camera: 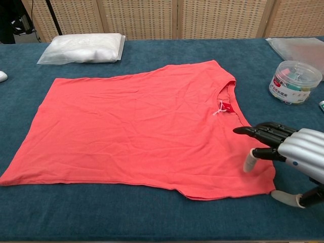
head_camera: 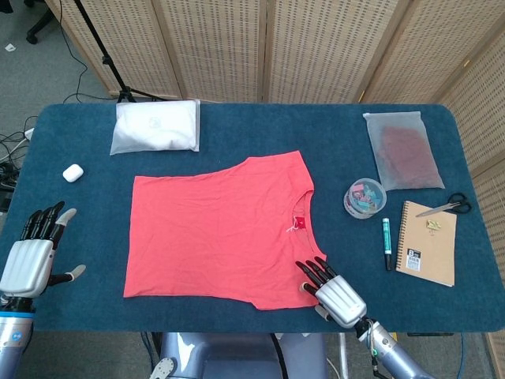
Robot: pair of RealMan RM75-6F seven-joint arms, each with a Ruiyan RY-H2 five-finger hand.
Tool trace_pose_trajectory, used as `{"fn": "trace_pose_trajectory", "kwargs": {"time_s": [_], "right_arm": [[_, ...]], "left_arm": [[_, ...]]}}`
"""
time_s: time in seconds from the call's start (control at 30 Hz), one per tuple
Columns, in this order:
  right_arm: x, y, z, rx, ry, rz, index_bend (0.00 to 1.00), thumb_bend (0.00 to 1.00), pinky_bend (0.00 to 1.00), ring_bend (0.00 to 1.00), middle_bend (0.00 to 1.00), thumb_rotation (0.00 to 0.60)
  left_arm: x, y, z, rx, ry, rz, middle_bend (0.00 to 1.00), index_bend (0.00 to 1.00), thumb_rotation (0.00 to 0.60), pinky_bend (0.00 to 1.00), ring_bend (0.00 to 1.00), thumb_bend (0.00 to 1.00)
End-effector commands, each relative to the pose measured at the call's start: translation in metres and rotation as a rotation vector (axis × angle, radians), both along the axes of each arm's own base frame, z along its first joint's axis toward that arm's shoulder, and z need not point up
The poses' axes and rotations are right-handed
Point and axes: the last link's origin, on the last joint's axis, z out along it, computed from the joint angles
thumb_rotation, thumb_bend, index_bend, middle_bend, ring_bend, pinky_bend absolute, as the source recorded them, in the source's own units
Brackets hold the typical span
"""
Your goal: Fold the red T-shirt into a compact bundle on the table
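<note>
Two robot hands are seen at the near edge of the dark blue carpeted tabletop (head_camera: 260, 126), on which the flat-spread red cotton T-shirt (head_camera: 221, 229) is laid unfolded, its neckline with a small red label turned to the right. The right hand (head_camera: 330, 289) is placed over the near right corner of the T-shirt, at the shoulder just below the neckline; its dark fingers (camera: 263, 132) are stretched forward and spread above the fabric, with nothing gripped, and whether the cloth is touched cannot be told. The left hand (head_camera: 33, 251) is held well to the left of the T-shirt, over the tabletop's near left edge, fingers extended and apart, nothing in it. Beyond the T-shirt's far left corner a white plastic-wrapped soft package (head_camera: 155, 126) is seen, and a small white earbud case (head_camera: 72, 172) lies to the left of the T-shirt. To the right of the neckline a round clear tub of coloured clips (head_camera: 364, 197) is set, with a frosted plastic pouch holding something dark red (head_camera: 402, 150) beyond it. Further right of the T-shirt a green marker pen (head_camera: 387, 243), a brown spiral-bound notebook (head_camera: 427, 243) and black-handled scissors (head_camera: 446, 208) are laid.
</note>
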Motion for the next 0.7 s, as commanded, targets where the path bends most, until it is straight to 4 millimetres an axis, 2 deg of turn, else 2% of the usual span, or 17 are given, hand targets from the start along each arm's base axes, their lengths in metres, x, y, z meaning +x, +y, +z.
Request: {"fn": "trace_pose_trajectory", "kwargs": {"time_s": [0.03,0.5,0.7], "right_arm": [[0.0025,-0.0020,-0.0002,-0.007,-0.003,0.001,0.38,0.36,0.00,0.00,0.00,0.600],[0.0022,-0.0038,-0.0041,0.012,0.039,0.000,0.38,0.36,0.00,0.00,0.00,0.600],[0.0029,-0.0052,-0.0059,0.017,0.055,0.000,0.47,0.38,0.00,0.00,0.00,0.600]], "left_arm": [[0.0000,0.0001,-0.0003,-0.001,0.000,0.000,0.00,0.00,0.600,0.00,0.00,0.00],[0.0001,0.0010,-0.0021,-0.006,0.005,0.004,0.00,0.00,0.600,0.00,0.00,0.00],[0.0003,0.0011,-0.0025,-0.006,0.005,0.003,0.00,0.00,0.600,0.00,0.00,0.00]]}}
